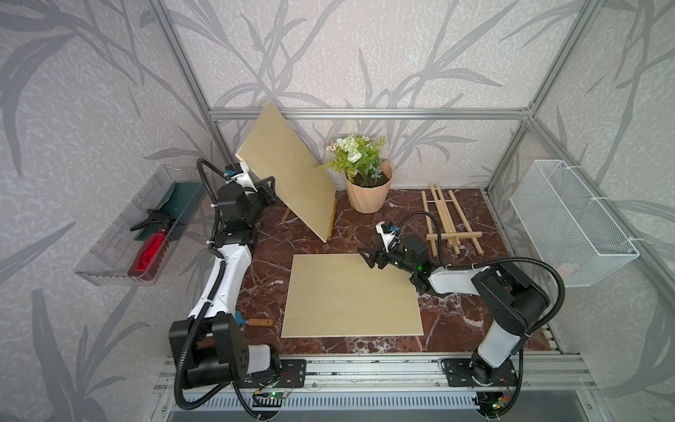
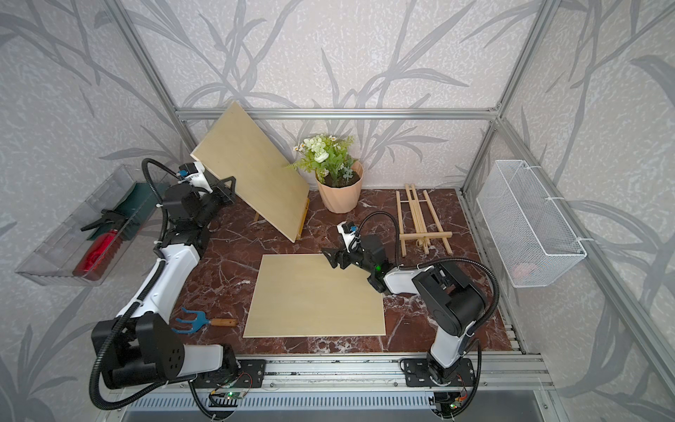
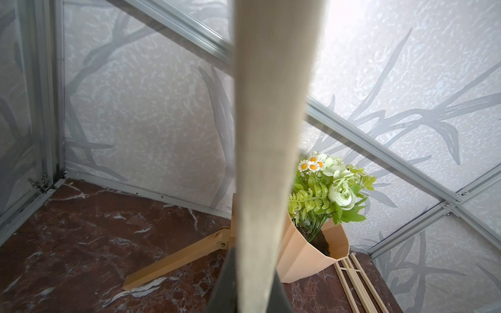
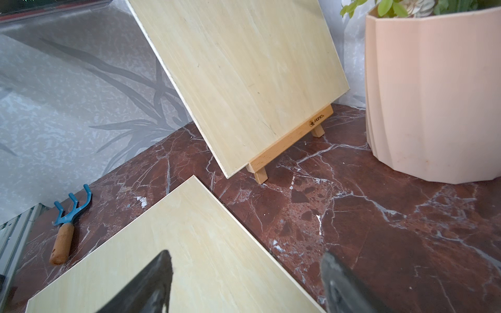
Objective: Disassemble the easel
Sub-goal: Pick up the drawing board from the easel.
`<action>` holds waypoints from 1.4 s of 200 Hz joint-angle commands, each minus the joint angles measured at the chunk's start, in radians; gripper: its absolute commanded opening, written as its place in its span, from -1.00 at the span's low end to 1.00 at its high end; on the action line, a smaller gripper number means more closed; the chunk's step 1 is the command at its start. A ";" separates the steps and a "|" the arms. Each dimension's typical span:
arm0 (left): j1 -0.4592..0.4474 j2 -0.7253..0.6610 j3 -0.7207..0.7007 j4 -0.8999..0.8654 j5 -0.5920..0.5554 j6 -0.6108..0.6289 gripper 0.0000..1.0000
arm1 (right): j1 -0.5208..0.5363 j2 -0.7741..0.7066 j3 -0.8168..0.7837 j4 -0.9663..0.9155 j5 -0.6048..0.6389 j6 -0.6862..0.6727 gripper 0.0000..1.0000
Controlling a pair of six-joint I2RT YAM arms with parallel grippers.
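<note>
white arms (image 1: pixel 228 270) — black cables (image 1: pixel 529 261), black fingers (image 4: pixel 151 281)

In both top views the red marble surface (image 1: pixel 456 318) is carrying a flat board (image 1: pixel 350 296) lying at centre, a small easel (image 1: pixel 332 219) standing up-left of it, a flower pot (image 1: pixel 369 190) sitting top centre, a folded easel (image 1: pixel 451 223) lying upper right, and a hand rake (image 2: pixel 204 321) lying lower left.

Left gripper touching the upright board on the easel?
Touching. In the left wrist view the left gripper has its dark fingers flush against both faces of the upright board, with no gap visible.
</note>
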 commanded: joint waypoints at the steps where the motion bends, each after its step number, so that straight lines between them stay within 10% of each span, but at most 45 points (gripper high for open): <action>1: -0.008 -0.029 0.000 0.056 0.055 -0.022 -0.90 | -0.003 0.008 0.021 0.006 -0.009 -0.001 0.71; 280: -0.086 -0.253 0.037 0.043 -0.233 0.099 -1.00 | -0.006 0.024 0.042 -0.020 -0.020 0.005 0.69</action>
